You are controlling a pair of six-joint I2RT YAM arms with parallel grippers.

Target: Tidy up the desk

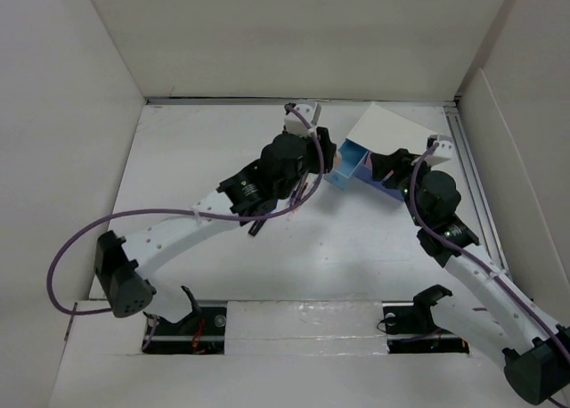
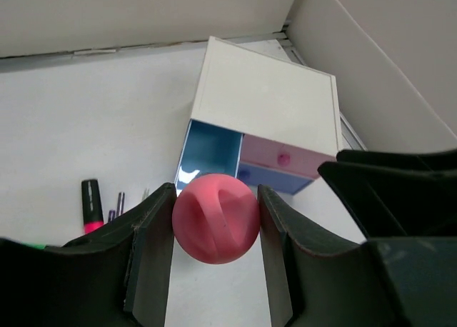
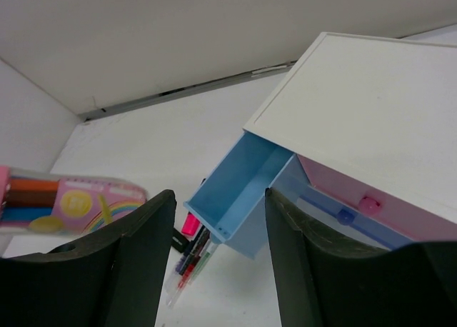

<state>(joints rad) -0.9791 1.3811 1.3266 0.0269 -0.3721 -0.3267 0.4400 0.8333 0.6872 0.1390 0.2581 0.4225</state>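
My left gripper (image 2: 216,198) is shut on a pink rainbow pencil case and holds it above the white desk (image 2: 71,113), just in front of the open blue drawer (image 2: 208,150) of a small white drawer box (image 2: 275,98). In the top view the left gripper (image 1: 326,157) sits at the box's left side. My right gripper (image 3: 220,193) is open and empty, held just in front of the same open drawer (image 3: 239,180); in the top view it (image 1: 392,169) is at the box's front. The box's pink drawer (image 3: 357,191) is closed.
Several pens and a pink highlighter (image 3: 191,252) lie on the desk beside the open drawer, also seen in the left wrist view (image 2: 91,205). The pink rainbow pencil case (image 3: 64,202) is in my left gripper. White walls enclose the desk (image 1: 214,150) on three sides.
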